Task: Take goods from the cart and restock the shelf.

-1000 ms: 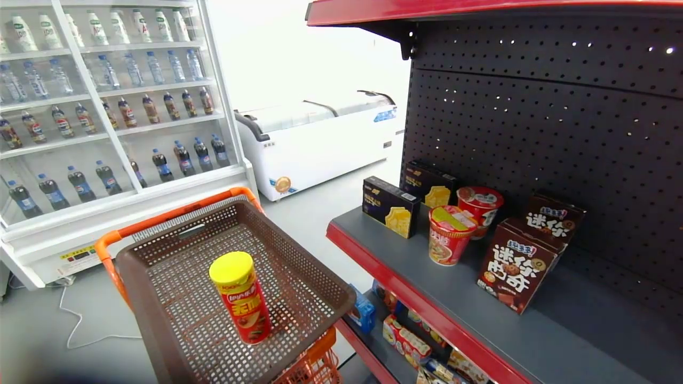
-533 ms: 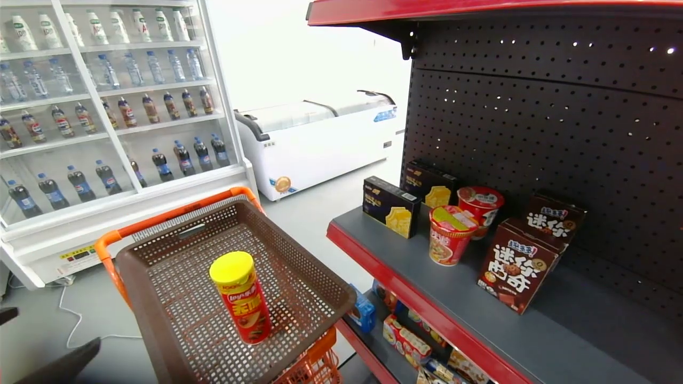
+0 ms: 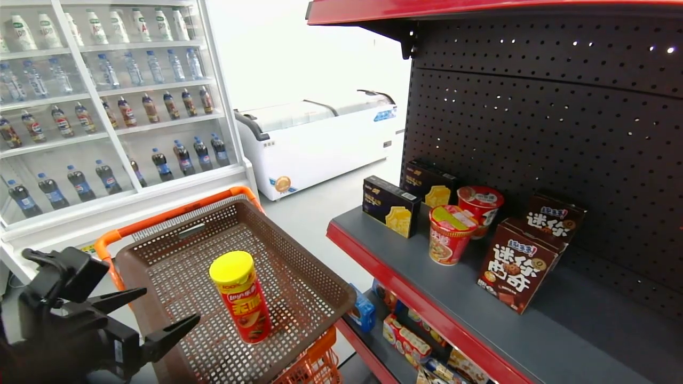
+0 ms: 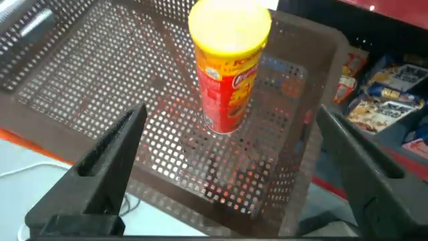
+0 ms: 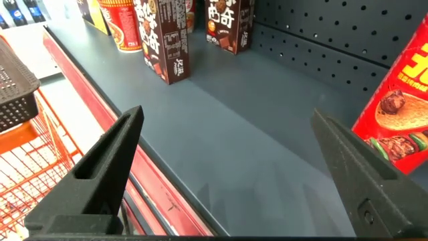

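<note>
We see the chips can point(image 3: 241, 296) standing in the basket point(image 3: 176, 250) on the cart point(image 3: 160, 218), with the left gripper point(image 3: 171, 304) at the basket's near-left rim. The shelf point(image 3: 469, 309) sits right of the cart: snack boxes point(image 3: 390, 205) farthest, cup noodles point(image 3: 449, 234) next, cookie boxes point(image 3: 515, 266) nearest. The right gripper point(image 5: 227, 115) is over the shelf deck. Drinks cooler point(image 3: 106, 106) and chest freezer point(image 3: 315, 141) are behind.
</note>
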{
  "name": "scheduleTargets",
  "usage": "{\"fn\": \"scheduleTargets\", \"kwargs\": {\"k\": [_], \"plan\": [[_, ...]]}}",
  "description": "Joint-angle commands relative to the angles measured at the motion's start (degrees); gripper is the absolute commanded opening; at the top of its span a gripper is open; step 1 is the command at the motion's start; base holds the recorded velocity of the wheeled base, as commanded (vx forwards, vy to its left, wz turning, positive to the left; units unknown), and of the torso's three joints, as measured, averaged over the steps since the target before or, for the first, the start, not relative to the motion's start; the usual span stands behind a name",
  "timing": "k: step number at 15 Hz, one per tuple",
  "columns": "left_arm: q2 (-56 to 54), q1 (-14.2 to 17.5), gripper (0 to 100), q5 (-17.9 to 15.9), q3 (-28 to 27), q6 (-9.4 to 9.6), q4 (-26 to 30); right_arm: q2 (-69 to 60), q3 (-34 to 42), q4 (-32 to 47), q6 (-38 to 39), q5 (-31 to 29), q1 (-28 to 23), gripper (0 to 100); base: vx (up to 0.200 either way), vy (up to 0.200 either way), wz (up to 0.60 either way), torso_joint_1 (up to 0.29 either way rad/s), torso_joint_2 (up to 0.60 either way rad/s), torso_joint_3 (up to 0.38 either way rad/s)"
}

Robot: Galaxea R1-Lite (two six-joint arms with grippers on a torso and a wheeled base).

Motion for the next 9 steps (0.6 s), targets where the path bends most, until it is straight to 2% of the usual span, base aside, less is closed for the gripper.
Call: {"fn": "scheduleTargets", "kwargs": {"k": [1,6,9], "plan": [[14.7,0.3,100,-0.3,4.6,0.24,-9.4,0.1,0.0,0.0,-0.1,0.0,0.0,100,0.0,0.0,0.0,0.0,0.0,0.0],[29.8,-1.1,100,-0.3,5.0,-0.29,-24.1,0.1,0.0,0.0,0.0,0.0,0.0,100,0.0,0.0,0.0,0.0,0.0,0.0],[38.0,-2.8,100,-0.3,4.3,0.06,-31.9,0.1,0.0,0.0,-0.1,0.0,0.0,100,0.0,0.0,0.0,0.0,0.0,0.0]]}}
